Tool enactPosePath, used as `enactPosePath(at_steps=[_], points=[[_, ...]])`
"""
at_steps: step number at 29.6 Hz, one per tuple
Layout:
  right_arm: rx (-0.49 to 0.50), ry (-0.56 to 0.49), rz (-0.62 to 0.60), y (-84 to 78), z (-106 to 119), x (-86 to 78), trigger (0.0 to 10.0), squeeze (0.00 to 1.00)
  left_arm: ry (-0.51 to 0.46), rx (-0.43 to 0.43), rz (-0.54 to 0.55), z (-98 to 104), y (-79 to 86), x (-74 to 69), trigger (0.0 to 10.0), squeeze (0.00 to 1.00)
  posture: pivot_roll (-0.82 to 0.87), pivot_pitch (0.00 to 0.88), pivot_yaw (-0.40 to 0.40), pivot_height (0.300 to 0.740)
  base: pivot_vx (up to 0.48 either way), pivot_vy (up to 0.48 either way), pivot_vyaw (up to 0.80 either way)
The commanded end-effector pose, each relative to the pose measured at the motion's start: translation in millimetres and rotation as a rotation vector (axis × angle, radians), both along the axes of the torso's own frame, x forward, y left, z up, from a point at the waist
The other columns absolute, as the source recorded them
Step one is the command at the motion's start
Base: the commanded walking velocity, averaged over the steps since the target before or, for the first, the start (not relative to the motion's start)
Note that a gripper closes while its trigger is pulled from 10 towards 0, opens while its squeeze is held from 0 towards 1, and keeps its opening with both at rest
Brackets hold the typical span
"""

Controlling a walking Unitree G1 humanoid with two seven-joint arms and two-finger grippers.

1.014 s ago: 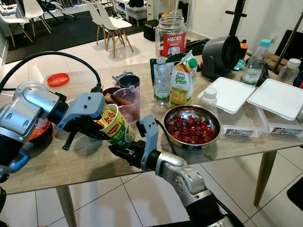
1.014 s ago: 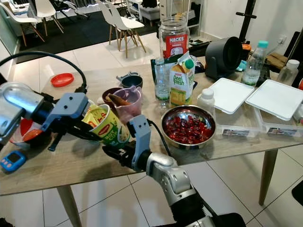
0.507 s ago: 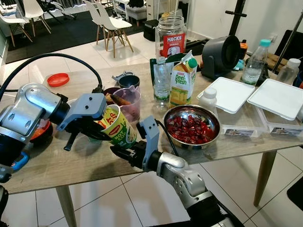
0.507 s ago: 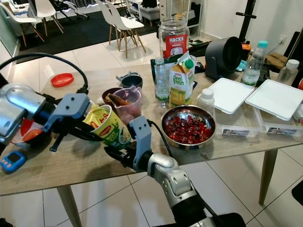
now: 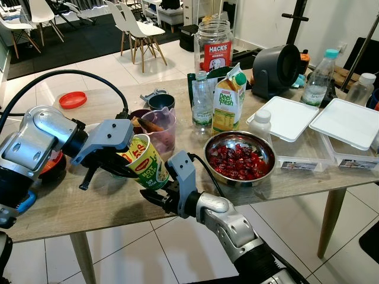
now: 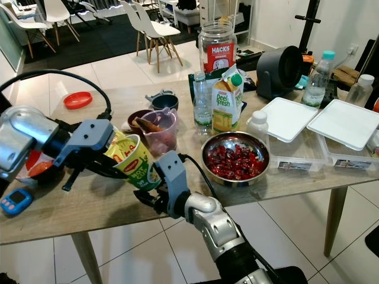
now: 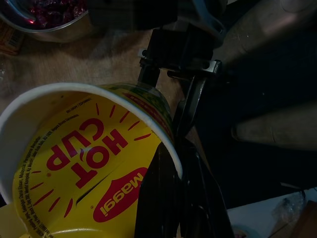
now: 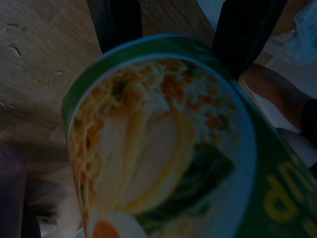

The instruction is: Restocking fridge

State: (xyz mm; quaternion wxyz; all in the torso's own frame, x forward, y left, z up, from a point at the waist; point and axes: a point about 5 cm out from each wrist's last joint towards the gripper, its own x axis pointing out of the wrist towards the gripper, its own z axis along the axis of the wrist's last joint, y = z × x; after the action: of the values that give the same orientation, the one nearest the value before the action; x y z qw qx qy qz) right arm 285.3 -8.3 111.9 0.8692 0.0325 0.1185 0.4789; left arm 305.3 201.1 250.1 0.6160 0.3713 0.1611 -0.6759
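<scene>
A yellow and green Maggi Hot Cup noodle cup [image 5: 146, 165] hangs tilted just above the wooden table [image 5: 89, 201] near its front edge. My left gripper [image 5: 127, 167] is shut on it near the rim, and the left wrist view has the cup's lid [image 7: 84, 163] close up beside one black finger [image 7: 168, 198]. From below right, my right gripper [image 5: 157, 194] stands open at the cup's base. Its two black fingers [image 8: 115, 20] flank the cup's lower end [image 8: 158, 144]. I cannot tell whether they touch it.
Behind the cup stand a pink jug [image 5: 159, 127], a steel bowl of red berries [image 5: 239, 158], a water bottle [image 5: 202, 103], a Peel Fresh carton [image 5: 228, 100] and a Hacks jar [image 5: 213, 44]. White lidded boxes [image 5: 290, 118] sit at the right. A red bowl [image 5: 50, 165] is at the left.
My right gripper has moved down slightly, its fingers still around the cup's base. The left gripper has stayed almost still, holding the cup.
</scene>
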Motion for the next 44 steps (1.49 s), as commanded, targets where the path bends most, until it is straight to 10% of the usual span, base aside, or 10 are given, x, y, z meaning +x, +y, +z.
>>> enactPosePath(at_steps=[1, 4, 5, 31, 33, 34, 35, 44], points=[[-0.021, -0.001, 0.002, 0.1, -4, 0.0, 10.0, 0.0, 0.003, 0.005, -0.011, -2, -2.6, 0.5, 10.0, 0.0, 0.0, 0.019, 0.084, 0.74, 0.0, 0.0, 0.0], [-0.063, 0.001, 0.015, -2.6, -10, -0.9, 10.0, 0.0, -0.001, 0.005, -0.012, -2, -2.9, 1.0, 10.0, 0.0, -0.01, 0.014, 0.083, 0.74, 0.0, 0.0, 0.0], [-0.008, 0.008, 0.023, -4.6, -6, -0.7, 10.0, 1.0, -0.002, 0.006, -0.014, -2, -2.9, 1.0, 10.0, 0.0, -0.01, 0.013, 0.084, 0.74, 0.0, 0.0, 0.0], [0.309, -0.007, 0.16, -5.2, 44, -5.9, 10.0, 1.0, 0.006, 0.004, -0.02, -4, -4.2, 0.8, 10.0, 0.0, -0.01, 0.021, 0.087, 0.74, 0.0, 0.0, 0.0], [0.273, -0.041, 0.184, -0.9, 44, -9.1, 10.0, 0.9, 0.007, 0.003, -0.022, -4, -5.0, 0.8, 10.0, 0.0, -0.01, 0.022, 0.087, 0.74, 0.0, 0.0, 0.0], [0.239, -0.062, 0.177, 0.6, 43, -8.7, 10.0, 0.29, 0.008, 0.002, -0.024, -4, -5.5, 0.7, 10.0, 0.0, -0.01, 0.022, 0.087, 0.74, 0.0, 0.0, 0.0], [0.194, -0.089, 0.167, 1.8, 40, -7.6, 10.0, 0.0, 0.009, 0.001, -0.025, -4, -5.8, 0.6, 10.0, 0.0, -0.01, 0.022, 0.087, 0.74, 0.0, 0.0, 0.0], [-0.112, -0.235, 0.111, -16.8, 26, 6.4, 10.0, 0.0, 0.006, 0.003, -0.02, -3, -4.4, 1.2, 10.0, 0.0, -0.01, 0.023, 0.089, 0.74, 0.0, 0.0, 0.0]])
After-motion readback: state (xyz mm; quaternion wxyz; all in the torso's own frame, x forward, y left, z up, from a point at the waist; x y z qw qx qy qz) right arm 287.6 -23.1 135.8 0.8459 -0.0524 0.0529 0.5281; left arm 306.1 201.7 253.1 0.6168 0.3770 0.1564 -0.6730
